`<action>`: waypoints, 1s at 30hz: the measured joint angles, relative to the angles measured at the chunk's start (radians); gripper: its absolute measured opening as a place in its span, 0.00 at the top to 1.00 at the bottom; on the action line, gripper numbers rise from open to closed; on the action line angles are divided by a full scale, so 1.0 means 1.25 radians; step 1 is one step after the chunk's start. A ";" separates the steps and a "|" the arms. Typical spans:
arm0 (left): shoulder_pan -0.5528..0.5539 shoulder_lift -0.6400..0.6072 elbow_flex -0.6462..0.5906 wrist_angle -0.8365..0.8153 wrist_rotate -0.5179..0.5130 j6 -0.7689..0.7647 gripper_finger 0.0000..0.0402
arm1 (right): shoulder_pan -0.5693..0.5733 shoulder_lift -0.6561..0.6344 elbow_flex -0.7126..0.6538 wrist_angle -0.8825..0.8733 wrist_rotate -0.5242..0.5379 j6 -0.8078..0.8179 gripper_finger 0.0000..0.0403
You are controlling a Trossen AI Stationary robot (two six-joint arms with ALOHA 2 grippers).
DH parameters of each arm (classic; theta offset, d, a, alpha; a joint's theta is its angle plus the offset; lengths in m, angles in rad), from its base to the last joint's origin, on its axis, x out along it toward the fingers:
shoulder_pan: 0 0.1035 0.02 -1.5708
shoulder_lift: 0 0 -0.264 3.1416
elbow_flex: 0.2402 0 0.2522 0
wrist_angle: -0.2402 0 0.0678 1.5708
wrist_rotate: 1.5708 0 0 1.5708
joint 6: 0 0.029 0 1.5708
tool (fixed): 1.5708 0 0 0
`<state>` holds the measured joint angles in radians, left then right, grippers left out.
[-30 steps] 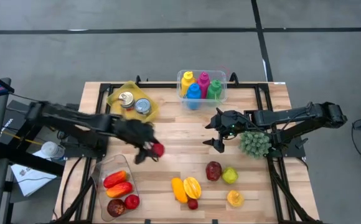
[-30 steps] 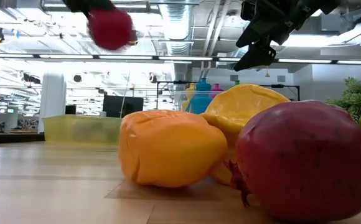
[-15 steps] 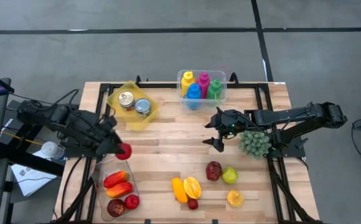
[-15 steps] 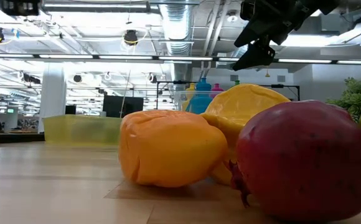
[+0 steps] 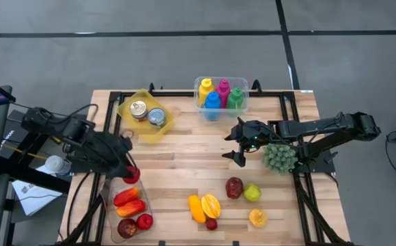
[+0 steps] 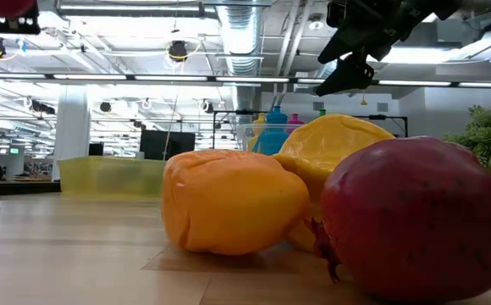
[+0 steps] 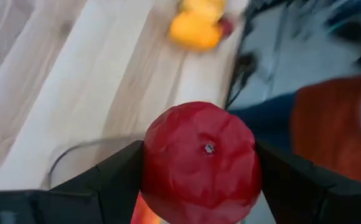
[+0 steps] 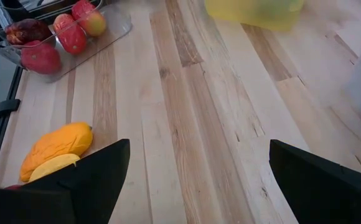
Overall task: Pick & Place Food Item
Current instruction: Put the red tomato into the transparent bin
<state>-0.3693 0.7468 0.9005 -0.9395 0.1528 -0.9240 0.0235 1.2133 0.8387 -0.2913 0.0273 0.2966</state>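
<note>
Now the left hand holds the round red fruit just above the clear plastic tray's far end. Dropped early, it could roll across the wooden desk. The right hand waits wide.

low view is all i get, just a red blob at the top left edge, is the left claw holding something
Observer: Yes, the left claw is shut on a red apple.
Operator: where is it over the table
Observer: At the table's left side, above the far end of the clear tray.
Operator: anything in that tray already
Observer: Several red fruits lie in it.
Operator: and the right claw
Observer: The right claw hangs open near the green plant, holding nothing.
</note>
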 joint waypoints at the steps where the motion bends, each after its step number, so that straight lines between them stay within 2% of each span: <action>1: -0.006 0.017 0.000 -0.019 0.009 0.004 0.32 | 0.000 0.000 0.000 0.000 0.000 0.000 0.08; 6: -0.045 0.097 0.000 -0.128 0.024 0.007 0.32 | 0.000 0.000 0.000 0.000 0.000 0.000 0.08; 11: -0.096 0.147 0.000 -0.152 0.011 0.025 0.32 | 0.000 0.000 0.000 0.000 0.000 -0.003 0.08; 22: -0.187 0.165 0.000 -0.165 -0.116 -0.037 0.32 | 0.000 0.000 0.000 0.000 0.000 -0.006 0.08; 30: -0.228 0.171 0.000 -0.186 -0.132 -0.064 0.32 | 0.000 0.000 0.000 0.000 0.000 -0.007 0.08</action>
<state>-0.6541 0.9611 0.9005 -1.1726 -0.0118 -1.0039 0.0235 1.2133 0.8387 -0.2913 0.0277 0.2882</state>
